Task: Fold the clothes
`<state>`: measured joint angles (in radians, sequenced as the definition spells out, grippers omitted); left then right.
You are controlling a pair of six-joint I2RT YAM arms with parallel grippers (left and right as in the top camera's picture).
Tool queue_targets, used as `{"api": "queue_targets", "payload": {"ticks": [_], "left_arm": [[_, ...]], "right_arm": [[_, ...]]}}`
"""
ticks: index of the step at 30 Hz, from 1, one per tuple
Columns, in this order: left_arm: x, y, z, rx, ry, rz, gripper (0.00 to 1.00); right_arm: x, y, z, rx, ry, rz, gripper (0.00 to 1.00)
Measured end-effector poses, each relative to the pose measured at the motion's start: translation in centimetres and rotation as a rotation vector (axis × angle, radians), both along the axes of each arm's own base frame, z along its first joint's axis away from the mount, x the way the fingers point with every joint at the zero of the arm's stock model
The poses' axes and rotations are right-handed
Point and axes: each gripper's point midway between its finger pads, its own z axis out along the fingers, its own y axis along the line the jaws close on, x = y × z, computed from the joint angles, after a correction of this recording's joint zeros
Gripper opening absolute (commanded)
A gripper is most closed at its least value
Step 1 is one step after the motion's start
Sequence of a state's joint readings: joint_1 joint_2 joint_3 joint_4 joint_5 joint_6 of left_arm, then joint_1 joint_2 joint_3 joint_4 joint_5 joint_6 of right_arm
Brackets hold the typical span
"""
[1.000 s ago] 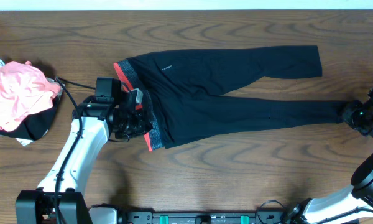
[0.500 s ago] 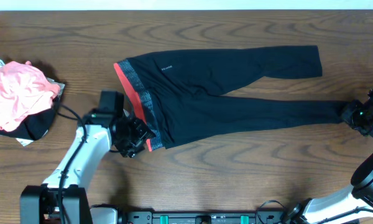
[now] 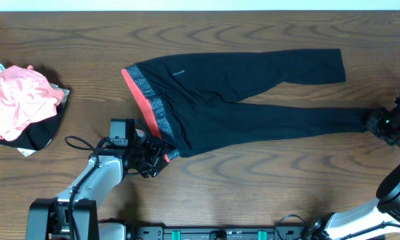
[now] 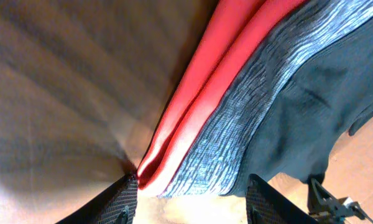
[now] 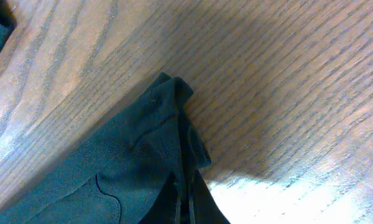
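Black leggings (image 3: 240,100) lie flat across the middle of a dark wooden table (image 3: 253,193). The grey waistband (image 3: 150,100), edged in coral red, points to the left of the frame. Two narrow legs run to the right.

The left gripper (image 3: 157,159) sits at the lower left, just beside the waistband's near corner. Its jaws are spread and hold nothing. The right gripper (image 3: 377,121), at the right edge, is pressed together and appears to pinch the cuff of the lower leg, though its fingertips are mostly hidden by dark cloth.

The fabric looks light, soft and stretchy, so it would sag and drag rather than hold its shape. The thicker waistband corners and the cuffs seem the surest places to grip.

No container is in view. A loose heap of pink and black cloth (image 3: 20,107) rests at the left edge, well apart from the leggings.
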<state>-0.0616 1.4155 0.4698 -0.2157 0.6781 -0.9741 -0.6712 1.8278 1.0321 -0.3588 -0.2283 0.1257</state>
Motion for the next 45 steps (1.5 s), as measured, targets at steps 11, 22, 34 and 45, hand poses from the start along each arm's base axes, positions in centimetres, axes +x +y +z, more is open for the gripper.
{"api": "queue_targets", "payload": {"ticks": [11,22,34,45], "left_arm": [[-2.8,-0.4,-0.4,-0.048,0.183,0.061,0.58],[0.3,0.7,-0.2,0.026,0.049,0.106,0.58],[3.4,3.1,-0.3,0.168,-0.083,0.181,0.47],[4.4,4.9,-0.9,0.267,-0.12,0.228,0.07]], "right_arm": [[0.0,0.0,0.0,0.0,0.0,0.0,0.02],[0.0,0.0,0.0,0.002,0.002,0.0,0.02],[-0.1,0.0,0.0,0.002,0.003,0.0,0.02],[-0.1,0.0,0.0,0.002,0.003,0.0,0.03]]}}
